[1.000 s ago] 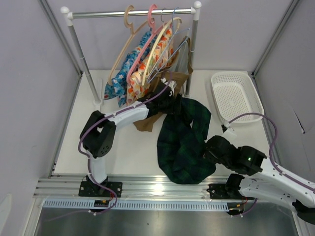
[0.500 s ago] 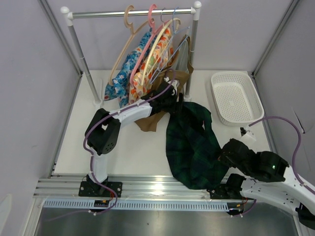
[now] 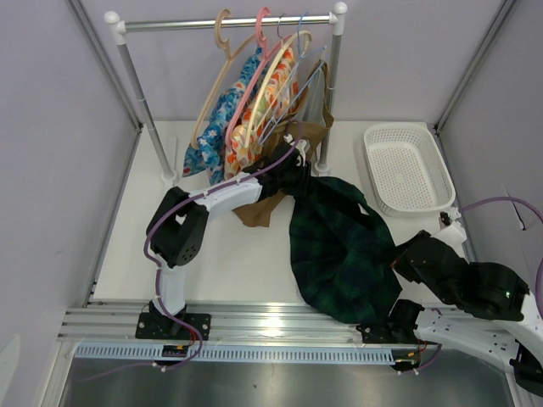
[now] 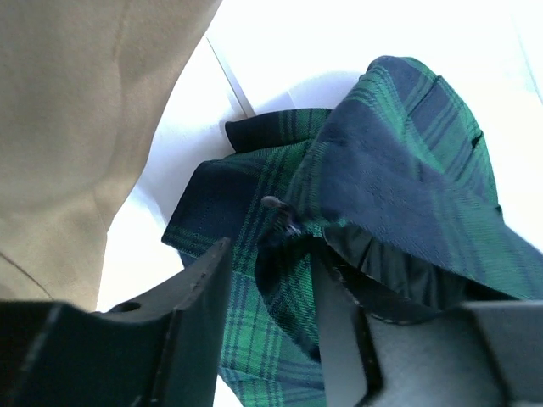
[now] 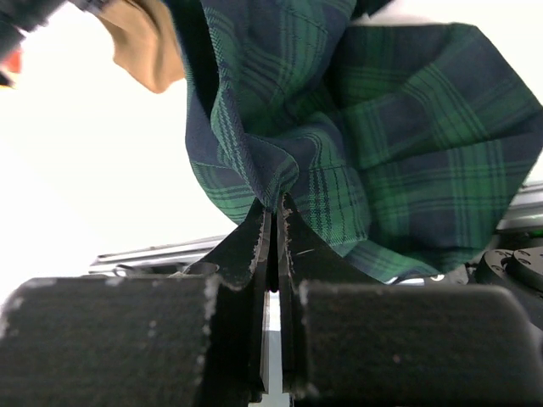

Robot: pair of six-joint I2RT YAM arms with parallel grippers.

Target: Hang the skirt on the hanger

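Dragged rightward and spread wider than a second ago: skirt [image 3: 339, 254], stretched over the tabletop [image 3: 229, 263] between both arms. Pinched at its near right edge by the right gripper [image 5: 273, 216], clamped tight on a fold. Reaches at its far end into the left gripper [image 4: 270, 254], fingers partly apart with plaid between them; cannot tell whether gripped. Lies close to a brown garment [image 3: 254, 212]. Sits below the hanger [image 3: 271, 85], hooked on the rail [image 3: 229, 23]. Close to a white basket [image 3: 399, 127].
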